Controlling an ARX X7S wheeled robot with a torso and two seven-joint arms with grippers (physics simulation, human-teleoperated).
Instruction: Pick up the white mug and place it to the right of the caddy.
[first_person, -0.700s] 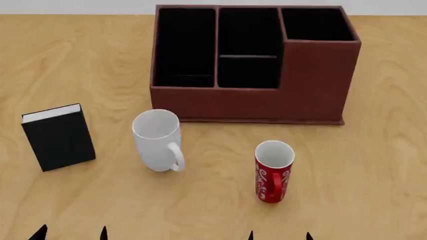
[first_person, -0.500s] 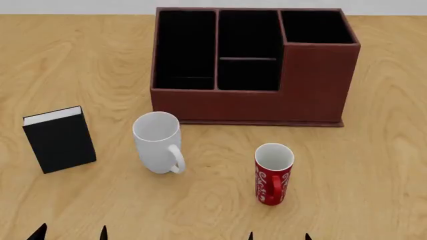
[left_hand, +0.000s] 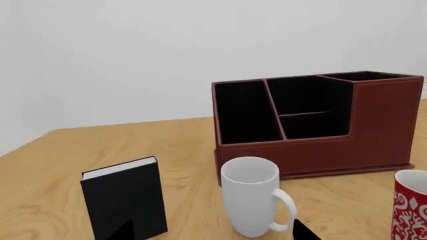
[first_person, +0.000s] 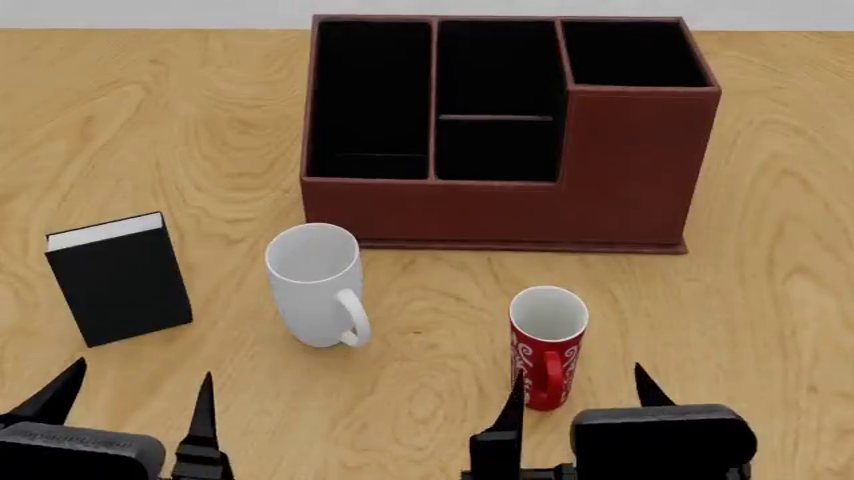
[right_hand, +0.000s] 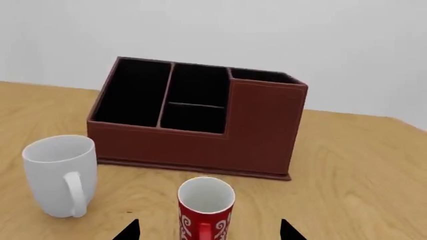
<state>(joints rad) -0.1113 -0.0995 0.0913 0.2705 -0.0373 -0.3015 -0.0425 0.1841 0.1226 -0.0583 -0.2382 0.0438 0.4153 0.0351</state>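
The white mug (first_person: 315, 285) stands upright on the wooden table, in front of the caddy's left end, with its loop handle toward me and to the right. It also shows in both wrist views as the white mug (left_hand: 250, 197) and the white mug (right_hand: 60, 175). Behind it stands the reddish-brown caddy (first_person: 507, 130), with four black compartments; bare table lies to its right. My left gripper (first_person: 134, 385) is open and empty, near the front edge, left of the mug and apart from it. The right gripper (first_person: 578, 390) is open too, its fingers either side of the red mug's near side.
A slim red mug (first_person: 547, 345) with white patterns stands right of the white mug, just ahead of my right gripper (right_hand: 208, 231). At the left, a small black book (first_person: 120, 278) stands upright ahead of my left gripper (left_hand: 213, 232). The table (first_person: 774, 300) is light wood.
Both grippers have come up from the bottom edge of the head view, so more of each shows. The mugs, book and caddy have not moved on the table.
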